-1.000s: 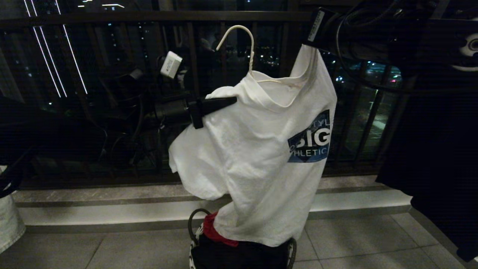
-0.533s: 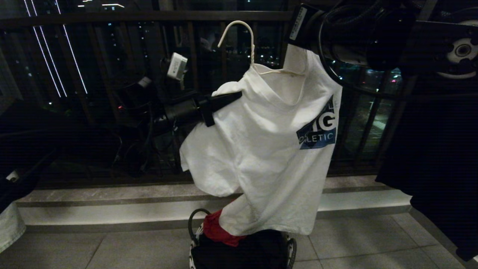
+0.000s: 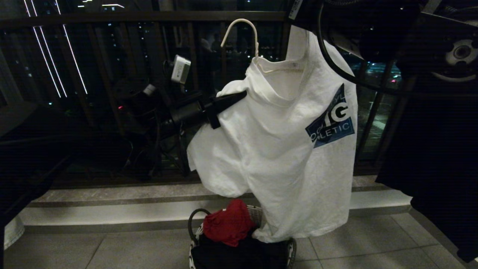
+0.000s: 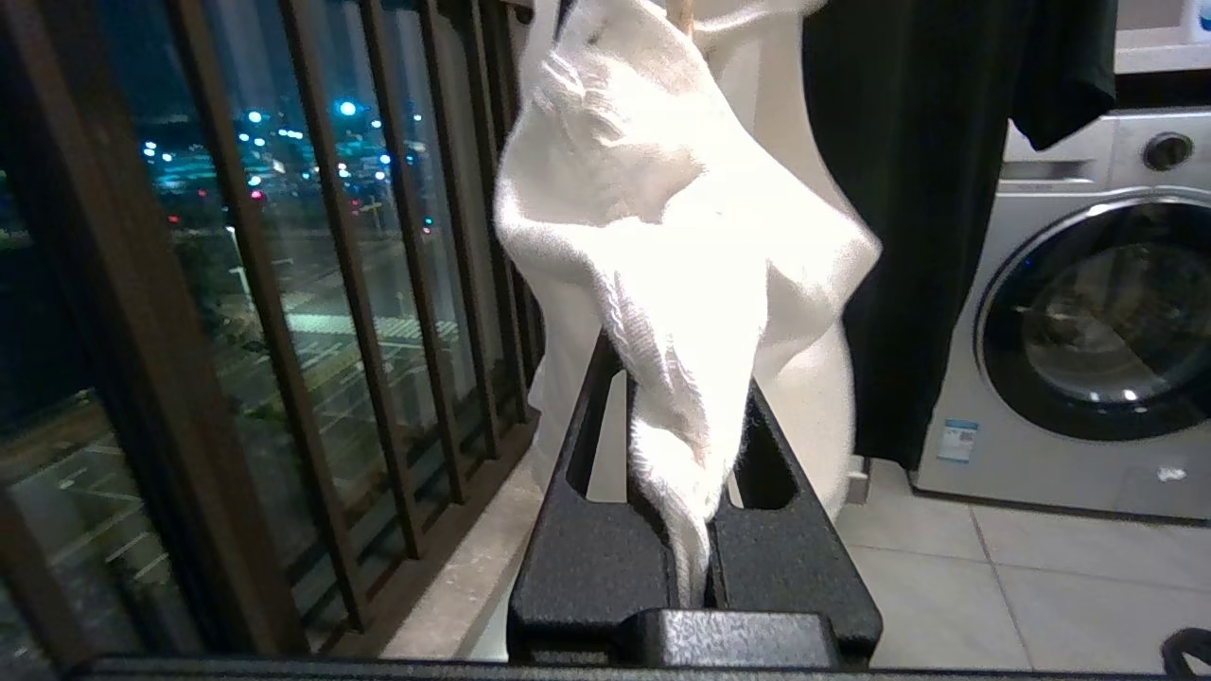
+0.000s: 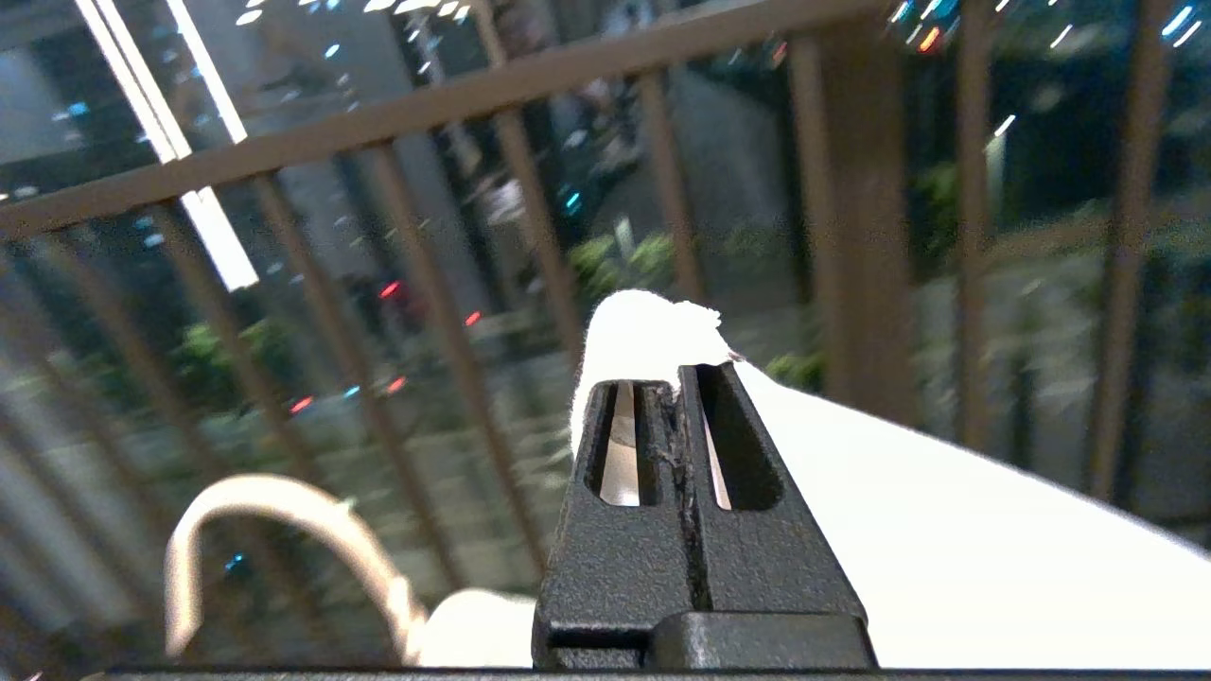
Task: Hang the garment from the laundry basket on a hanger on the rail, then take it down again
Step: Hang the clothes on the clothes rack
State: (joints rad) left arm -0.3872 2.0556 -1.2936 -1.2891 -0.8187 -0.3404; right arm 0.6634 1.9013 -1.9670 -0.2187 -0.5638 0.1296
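The garment [image 3: 283, 149], a white T-shirt with a blue chest graphic, hangs in mid-air over the laundry basket [image 3: 257, 215], its hem touching the rim. The thin white hanger [image 3: 249, 35] sits in its collar, hook free. The left gripper [image 3: 227, 102] pinches one shoulder; the right gripper [image 5: 676, 402] is clamped on the other, up at the right. A red cloth [image 3: 227, 222] lies in the basket. Grey floor tiles [image 3: 112, 250] run to a dark balcony railing [image 3: 112, 16]; a washing machine [image 4: 1088, 312] stands behind a black garment [image 4: 908, 189].

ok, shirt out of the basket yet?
Nearly: the shirt hangs from both grippers, left, right, hem resting at the basket rim.
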